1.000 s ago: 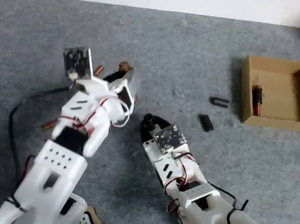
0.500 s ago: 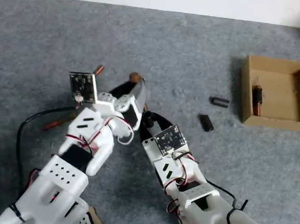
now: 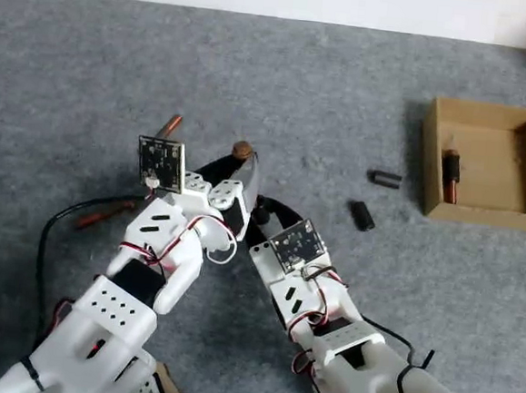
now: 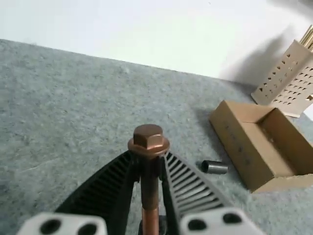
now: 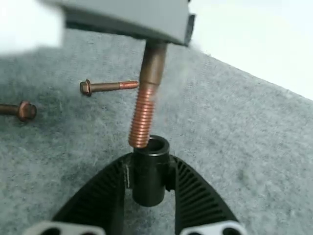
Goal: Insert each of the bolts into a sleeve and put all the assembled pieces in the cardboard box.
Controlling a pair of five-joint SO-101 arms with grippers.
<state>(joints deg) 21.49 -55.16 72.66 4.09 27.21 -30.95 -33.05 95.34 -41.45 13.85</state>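
My left gripper (image 4: pixel 149 169) is shut on a copper bolt (image 4: pixel 148 161), hex head up (image 3: pixel 241 149). My right gripper (image 5: pixel 149 183) is shut on a black sleeve (image 5: pixel 149 171), held upright with its mouth open. The bolt's threaded tip (image 5: pixel 142 122) hangs at the sleeve's rim, slightly to one side, at the table's middle (image 3: pixel 260 213). Two loose black sleeves (image 3: pixel 385 179) (image 3: pixel 362 215) lie left of the cardboard box (image 3: pixel 435 155), which holds one assembled piece (image 3: pixel 450 175). Loose bolts lie at the left (image 3: pixel 166 125) (image 3: pixel 97 220).
The grey carpet (image 3: pixel 345 85) stretches free behind the arms and toward the box. A perforated cream holder (image 4: pixel 291 81) stands beyond the box. The left arm's black cable (image 3: pixel 60 226) loops over the carpet at the left.
The left arm has swung right and toward the right gripper, bringing its bolt over the held sleeve. The right arm has stayed put.
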